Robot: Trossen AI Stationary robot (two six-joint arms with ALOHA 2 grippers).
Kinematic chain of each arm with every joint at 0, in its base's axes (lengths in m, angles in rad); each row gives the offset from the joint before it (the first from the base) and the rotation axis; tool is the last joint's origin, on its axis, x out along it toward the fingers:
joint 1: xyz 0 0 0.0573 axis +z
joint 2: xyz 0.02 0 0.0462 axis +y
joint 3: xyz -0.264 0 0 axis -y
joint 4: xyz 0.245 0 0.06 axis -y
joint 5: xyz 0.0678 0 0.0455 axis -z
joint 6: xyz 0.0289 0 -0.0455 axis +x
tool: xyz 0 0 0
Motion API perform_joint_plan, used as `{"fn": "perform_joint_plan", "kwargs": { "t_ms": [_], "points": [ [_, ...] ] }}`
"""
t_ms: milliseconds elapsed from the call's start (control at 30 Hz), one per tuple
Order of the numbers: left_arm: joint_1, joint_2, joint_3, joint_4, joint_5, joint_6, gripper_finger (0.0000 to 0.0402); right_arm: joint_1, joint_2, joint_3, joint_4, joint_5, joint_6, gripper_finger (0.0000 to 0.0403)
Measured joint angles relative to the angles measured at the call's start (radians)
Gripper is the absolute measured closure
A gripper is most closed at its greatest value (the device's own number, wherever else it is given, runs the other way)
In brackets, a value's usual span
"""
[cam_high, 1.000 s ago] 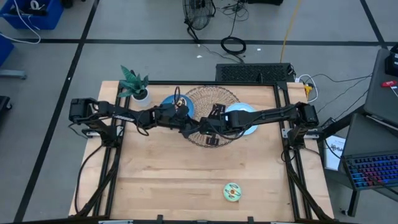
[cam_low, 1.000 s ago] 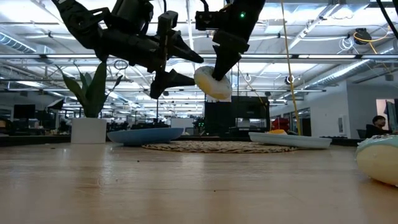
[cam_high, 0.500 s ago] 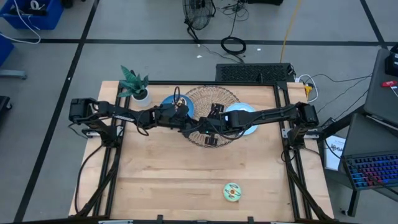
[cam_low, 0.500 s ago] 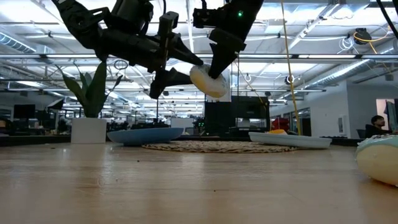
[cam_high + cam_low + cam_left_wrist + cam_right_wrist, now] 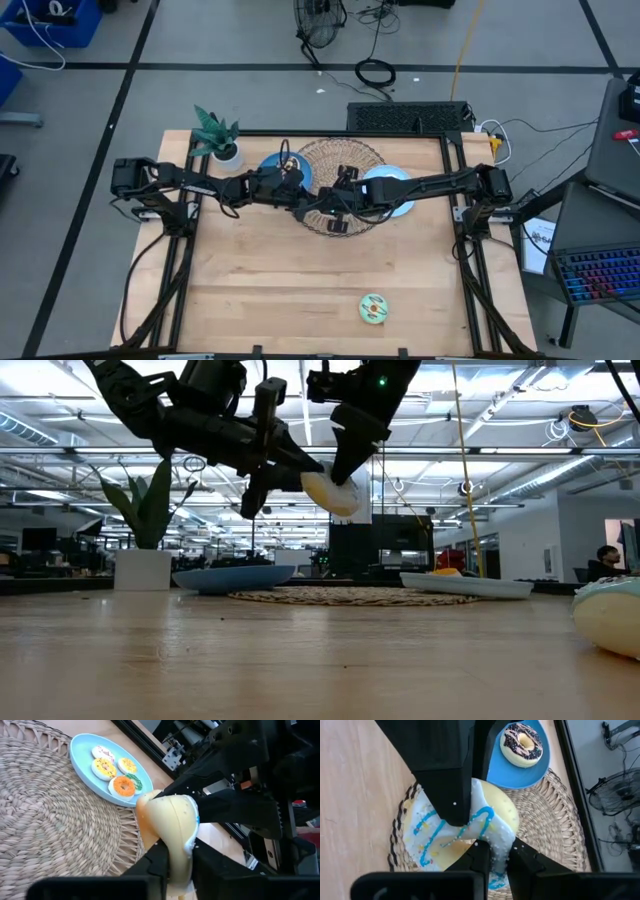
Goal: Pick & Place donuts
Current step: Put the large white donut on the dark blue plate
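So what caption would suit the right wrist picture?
Both grippers, left and right, pinch a white-frosted, blue-drizzled donut above the round wicker mat.

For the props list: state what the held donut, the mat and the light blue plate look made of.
Donut: likely moulded plastic or foam; smooth yellow body, glossy white frosting.
Mat: woven wicker or straw; coiled braids, open-loop edge.
Plate: probably plastic; even matte pale blue, thin rim.

The wicker mat [image 5: 55, 825] is coarse woven straw, rough and matt. The table [image 5: 300, 290] is pale, smooth wood. The white-frosted donut [image 5: 465, 827] looks glossy plastic, as do the blue plates [image 5: 82, 750].
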Motion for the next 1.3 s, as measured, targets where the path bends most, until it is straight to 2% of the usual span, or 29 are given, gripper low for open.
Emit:
{"fn": "perform_joint_plan", "kwargs": {
  "t_ms": [133,267,500,633,733,1000,1300],
  "points": [
    [0.000,0.000,0.000,0.000,0.017,-0.002,0.0368,0.000,0.000,0.000,-0.002,-0.003,0.034,0.0348],
    [0.000,0.000,0.000,-0.001,0.018,-0.002,0.0379,0.000,0.000,0.000,-0.004,-0.001,0.034,0.0295],
    [0.005,0.001,0.000,0.000,0.017,0.020,0.0341,0.000,-0.035,0.000,-0.028,0.002,0.035,0.0175],
    [0.023,0.001,0.000,-0.002,0.018,0.030,0.0332,0.000,-0.098,0.000,-0.072,0.002,0.084,0.0138],
    [0.049,0.001,0.000,-0.016,0.068,0.039,0.0331,0.000,-0.149,-0.001,-0.113,0.002,0.120,0.0127],
    [0.208,0.001,0.000,-0.086,0.411,0.048,0.0330,0.000,-0.304,-0.056,-0.153,-0.003,0.139,0.0134],
    [0.361,0.001,0.000,-0.181,0.571,0.113,0.0330,0.000,-0.500,-0.224,-0.100,-0.001,0.149,0.0131]
  ]
}}
